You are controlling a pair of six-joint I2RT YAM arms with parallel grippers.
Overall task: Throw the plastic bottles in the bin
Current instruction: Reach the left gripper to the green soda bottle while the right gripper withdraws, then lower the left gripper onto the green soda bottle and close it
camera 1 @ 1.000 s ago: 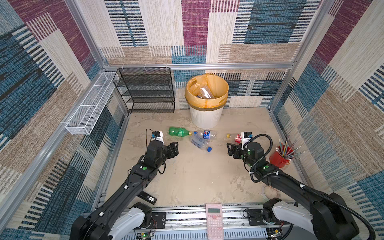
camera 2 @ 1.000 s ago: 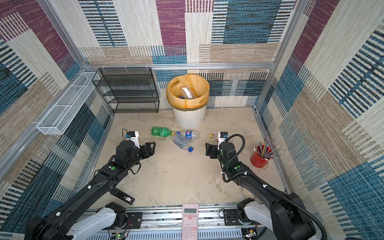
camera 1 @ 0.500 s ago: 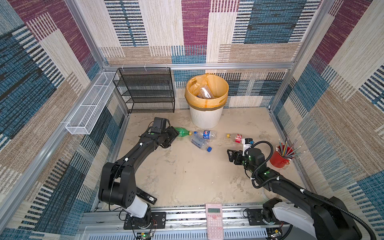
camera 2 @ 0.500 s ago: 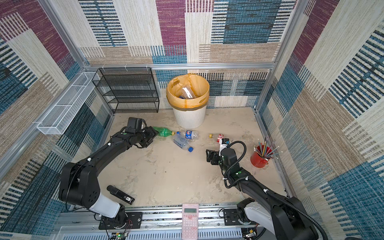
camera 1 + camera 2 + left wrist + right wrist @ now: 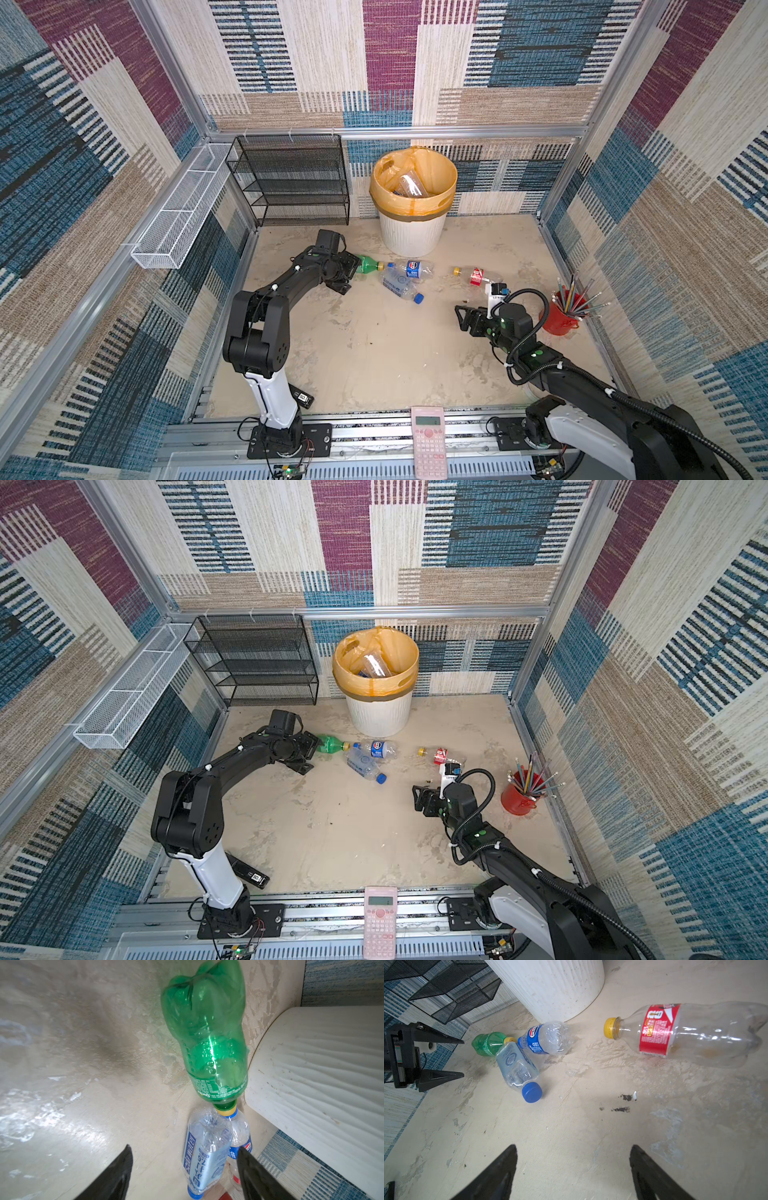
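The left gripper (image 5: 184,1147) gapes empty, a green plastic bottle (image 5: 207,1032) lying just ahead beside the white ribbed bin (image 5: 311,1064); the right gripper (image 5: 573,1146) spread empty, a clear red-labelled bottle (image 5: 695,1032) ahead

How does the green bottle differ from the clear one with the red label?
The green bottle is tinted green throughout; the red-label bottle is clear plastic. The green bottle's cap touches the blue-label bottles, while the red-label bottle lies alone. The green bottle lies just ahead of the open left gripper; the red-label bottle is nearer the right gripper. Both lie on their sides with yellow caps, outside the bin.
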